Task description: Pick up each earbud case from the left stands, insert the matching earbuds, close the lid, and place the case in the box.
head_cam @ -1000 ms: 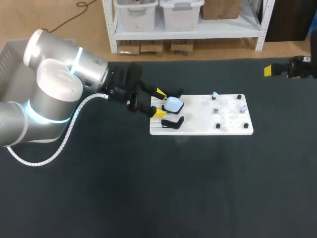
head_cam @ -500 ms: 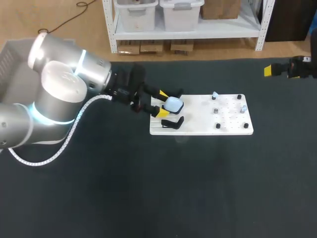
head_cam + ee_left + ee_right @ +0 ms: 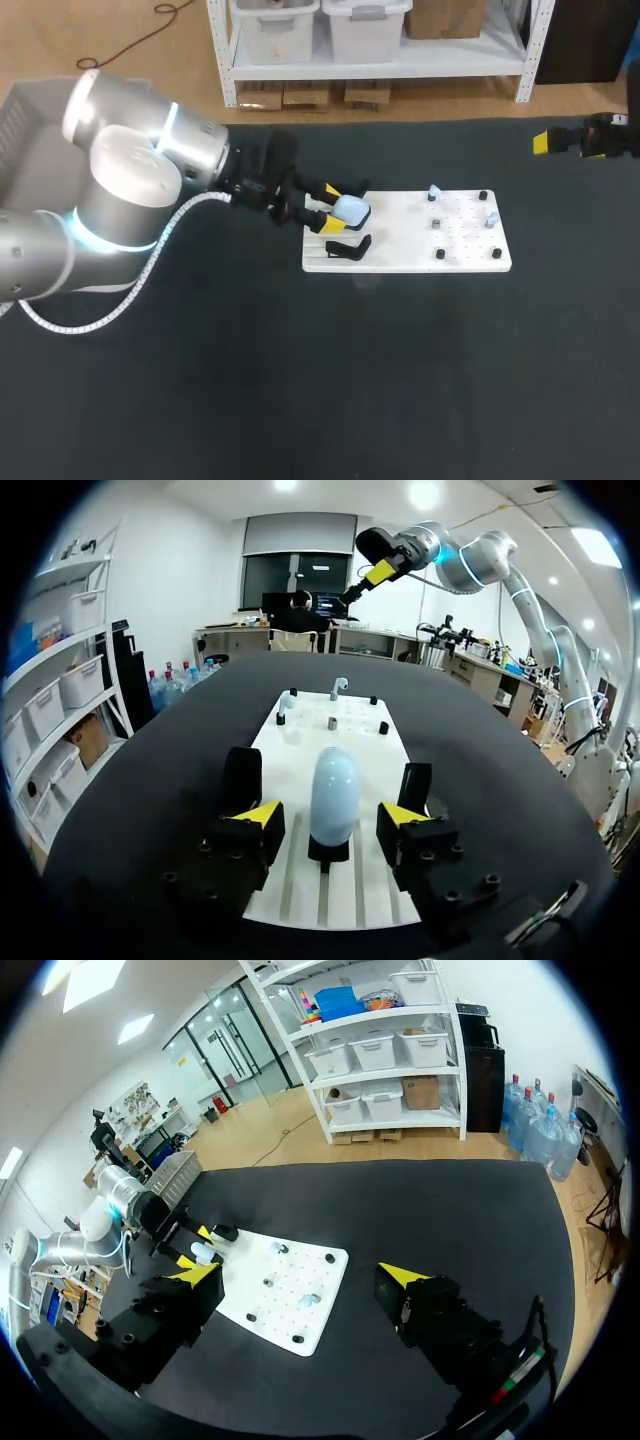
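The left pincer [image 3: 330,818], closing but still empty, has advanced in the last second so that its yellow tips now flank, without touching, the pale earbud case [image 3: 333,792] upright on its black stand [image 3: 328,853] on the white board [image 3: 350,725], so gripping it seems the next step.

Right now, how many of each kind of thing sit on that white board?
Earbud case: 1
Earbuds: 2
Black stands: 3
Black pegs: 4
Grey pegs: 2
Total: 12
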Robot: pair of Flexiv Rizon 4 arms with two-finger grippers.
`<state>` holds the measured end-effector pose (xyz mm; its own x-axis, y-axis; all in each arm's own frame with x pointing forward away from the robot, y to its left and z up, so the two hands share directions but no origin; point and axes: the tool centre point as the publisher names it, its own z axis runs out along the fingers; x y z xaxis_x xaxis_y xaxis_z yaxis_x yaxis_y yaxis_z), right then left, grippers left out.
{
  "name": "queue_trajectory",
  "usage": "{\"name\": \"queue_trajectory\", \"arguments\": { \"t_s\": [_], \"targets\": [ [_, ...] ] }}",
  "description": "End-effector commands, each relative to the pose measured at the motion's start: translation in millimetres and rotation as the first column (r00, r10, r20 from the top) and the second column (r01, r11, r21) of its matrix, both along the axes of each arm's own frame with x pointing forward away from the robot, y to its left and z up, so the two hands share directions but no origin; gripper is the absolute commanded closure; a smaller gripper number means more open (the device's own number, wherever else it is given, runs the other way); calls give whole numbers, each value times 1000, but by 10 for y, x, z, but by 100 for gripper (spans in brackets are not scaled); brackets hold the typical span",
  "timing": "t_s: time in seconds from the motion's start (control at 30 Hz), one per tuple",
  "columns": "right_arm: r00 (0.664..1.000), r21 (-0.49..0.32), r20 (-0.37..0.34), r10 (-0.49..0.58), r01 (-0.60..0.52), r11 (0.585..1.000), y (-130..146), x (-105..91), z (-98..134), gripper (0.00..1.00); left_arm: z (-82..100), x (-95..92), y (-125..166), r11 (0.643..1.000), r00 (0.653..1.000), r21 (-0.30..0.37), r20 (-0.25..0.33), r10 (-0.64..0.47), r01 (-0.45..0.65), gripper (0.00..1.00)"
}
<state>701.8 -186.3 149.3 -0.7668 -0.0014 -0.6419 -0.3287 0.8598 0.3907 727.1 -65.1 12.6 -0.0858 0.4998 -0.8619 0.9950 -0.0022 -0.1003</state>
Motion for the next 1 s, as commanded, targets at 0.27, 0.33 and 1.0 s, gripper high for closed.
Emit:
{"name": "queue_trajectory", "arguments": {
  "t_s": [0.27, 0.33, 1.0],
  "targets": [
    [1000, -1, 0, -1, 1, 1000, 0, -4, 2, 0, -13, 14, -43, 1000, 1000, -8, -2, 17, -17, 51],
    [1000, -1, 0, -1, 1, 1000, 0, -4, 2, 0, -15, 12, -48, 1000, 1000, -9, -3, 20, -20, 51],
    [1000, -1, 0, -1, 1, 1000, 0, -4, 2, 0, -36, -20, -93, 1000, 1000, -12, 1, 23, -23, 72]
  ]
}}
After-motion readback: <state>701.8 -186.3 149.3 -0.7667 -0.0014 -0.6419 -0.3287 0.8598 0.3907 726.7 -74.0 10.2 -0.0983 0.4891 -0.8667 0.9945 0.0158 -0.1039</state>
